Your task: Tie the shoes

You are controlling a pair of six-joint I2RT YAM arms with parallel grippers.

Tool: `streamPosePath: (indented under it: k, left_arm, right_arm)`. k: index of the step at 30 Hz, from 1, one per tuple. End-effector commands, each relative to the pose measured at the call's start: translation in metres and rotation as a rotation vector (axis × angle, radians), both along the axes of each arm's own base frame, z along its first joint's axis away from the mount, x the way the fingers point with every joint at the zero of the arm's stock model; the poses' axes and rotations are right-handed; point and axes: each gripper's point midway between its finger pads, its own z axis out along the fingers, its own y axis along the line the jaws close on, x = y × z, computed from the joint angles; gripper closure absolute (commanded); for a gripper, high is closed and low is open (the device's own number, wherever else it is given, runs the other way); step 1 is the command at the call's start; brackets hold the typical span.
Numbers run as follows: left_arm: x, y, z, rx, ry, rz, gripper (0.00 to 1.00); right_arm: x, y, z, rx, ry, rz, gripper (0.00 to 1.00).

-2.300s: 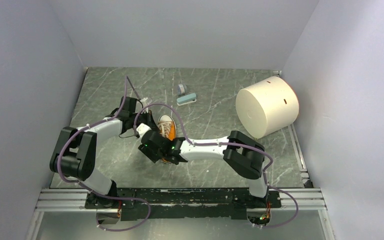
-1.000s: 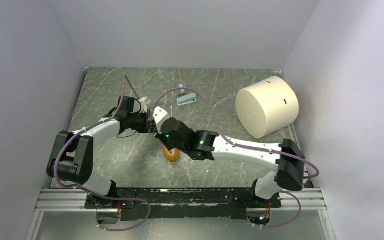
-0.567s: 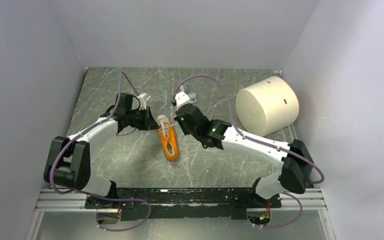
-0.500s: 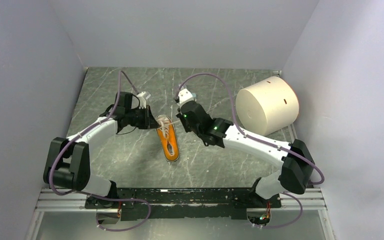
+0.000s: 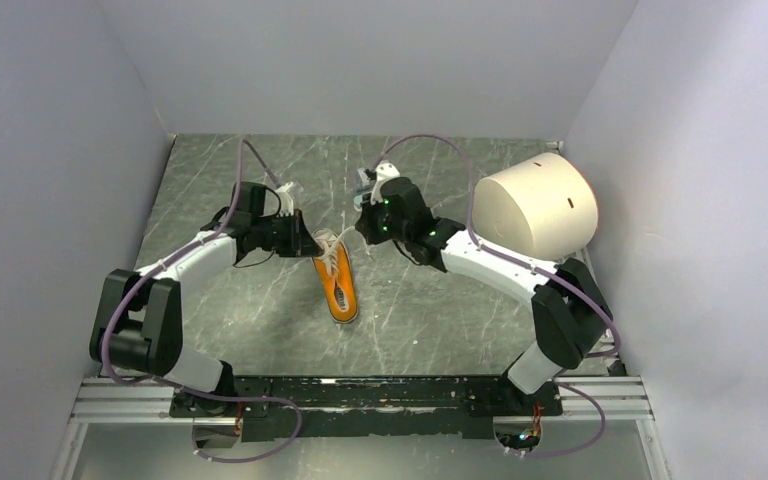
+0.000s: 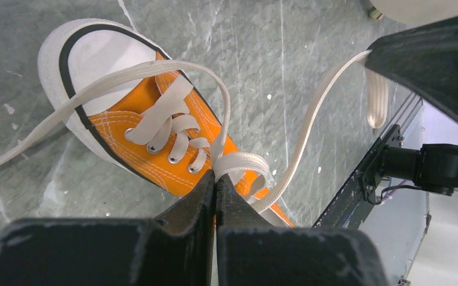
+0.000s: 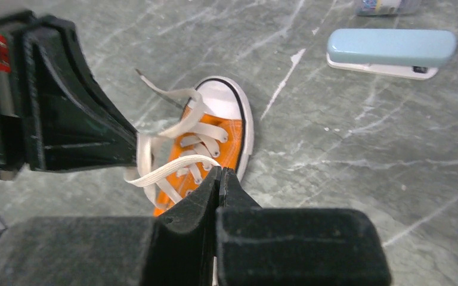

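One orange sneaker (image 5: 336, 280), white toe cap (image 6: 95, 56), cream laces (image 6: 161, 107) untied. I see left gripper (image 6: 216, 176) and right gripper (image 7: 219, 173) each pinched on laces.

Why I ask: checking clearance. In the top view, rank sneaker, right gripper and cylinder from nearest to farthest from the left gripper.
1. The sneaker, just right of the left gripper, which pinches its laces.
2. The right gripper, farther right, across the sneaker.
3. The cylinder, far right.
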Motion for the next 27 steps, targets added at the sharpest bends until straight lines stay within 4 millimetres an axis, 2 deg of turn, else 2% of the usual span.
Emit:
streamPosePath:
  k: [1,6,14,22,27]
  left_arm:
    - [0.008,-0.011,0.012,-0.081,-0.018,-0.038,0.95]
    - [0.006,-0.022,0.017,-0.159,0.006,-0.067,0.95]
    - [0.002,-0.032,0.026,-0.242,0.016,-0.124,0.95]
    - [0.002,-0.036,0.026,-0.269,0.035,-0.146,0.95]
    - [0.001,-0.039,0.026,-0.291,0.048,-0.142,0.95]
  right_arm:
    - [0.0,0.016,0.016,0.194,0.059,0.081,1.0]
    - [0.002,0.016,0.011,0.246,0.112,0.085,1.0]
    - [0.01,0.012,-0.009,0.354,0.22,0.01,1.0]
    - [0.016,0.019,-0.034,0.469,0.298,-0.043,1.0]
    - [0.022,0.027,-0.041,0.549,0.349,-0.09,1.0]
